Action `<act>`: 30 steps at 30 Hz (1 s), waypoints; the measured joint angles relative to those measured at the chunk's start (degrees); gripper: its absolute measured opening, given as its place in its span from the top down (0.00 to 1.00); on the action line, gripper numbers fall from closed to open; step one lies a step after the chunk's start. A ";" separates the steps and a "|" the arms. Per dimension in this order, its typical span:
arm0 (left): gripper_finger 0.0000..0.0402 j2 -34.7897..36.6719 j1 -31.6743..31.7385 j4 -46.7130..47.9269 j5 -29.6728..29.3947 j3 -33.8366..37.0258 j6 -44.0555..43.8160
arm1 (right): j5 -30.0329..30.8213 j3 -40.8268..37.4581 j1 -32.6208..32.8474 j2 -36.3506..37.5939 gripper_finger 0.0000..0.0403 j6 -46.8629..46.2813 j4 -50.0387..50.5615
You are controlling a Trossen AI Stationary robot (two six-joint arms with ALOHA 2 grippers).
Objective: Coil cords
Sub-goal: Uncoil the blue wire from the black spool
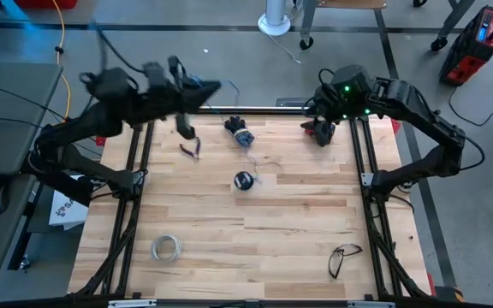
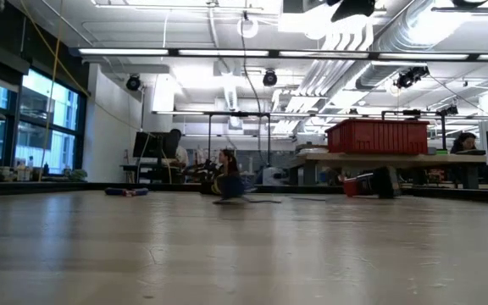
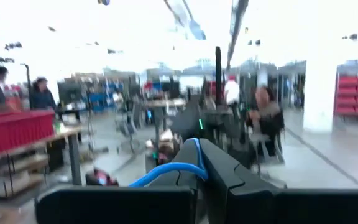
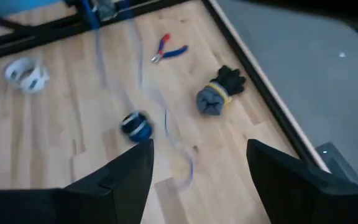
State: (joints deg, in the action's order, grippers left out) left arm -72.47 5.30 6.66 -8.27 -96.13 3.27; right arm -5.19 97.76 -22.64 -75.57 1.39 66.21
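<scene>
The cord is a thin bluish wire (image 4: 166, 127) that ends at a small dark round spool (image 1: 244, 180) (image 4: 135, 126). The spool rests on the wooden table near its middle. My left gripper (image 1: 210, 86) (image 3: 199, 149) is raised high over the table's far left part, pointing slightly upward, and is shut on the wire. My right gripper (image 1: 319, 133) (image 4: 201, 180) hangs open above the far right part, tilted down toward the spool, with nothing between its fingers. My left gripper pinches the wire between its two shut fingers, and the wire leaves the finger ends as a blue curve (image 3: 166, 169). The fingers point a little above level, toward the table's right. From there blurred strands (image 4: 101, 56) run down to the table by the spool.
A rolled pair of dark gloves (image 1: 239, 130) lies beyond the spool. Red-and-blue pliers (image 1: 191, 151) lie at the far left, a whitish ring of tape (image 1: 167, 249) at the near left and eyeglasses (image 1: 343, 257) at the near right. Black frame rails (image 1: 362, 171) line both sides.
</scene>
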 joint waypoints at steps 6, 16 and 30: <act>1.00 -1.20 -0.01 -0.22 -2.67 -6.91 0.00 | 0.02 0.00 2.98 -0.22 0.38 0.57 2.47; 1.00 -10.40 -0.07 0.29 1.40 -23.45 0.46 | 1.05 -1.93 5.98 -0.06 0.38 0.11 3.53; 1.00 -17.81 -0.07 8.42 3.32 -36.00 3.91 | 0.45 -26.16 12.88 5.84 0.38 -9.47 -3.66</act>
State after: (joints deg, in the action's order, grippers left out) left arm -90.28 5.23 15.07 -4.95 -132.14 7.18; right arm -4.74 71.59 -9.75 -69.73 -8.09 62.54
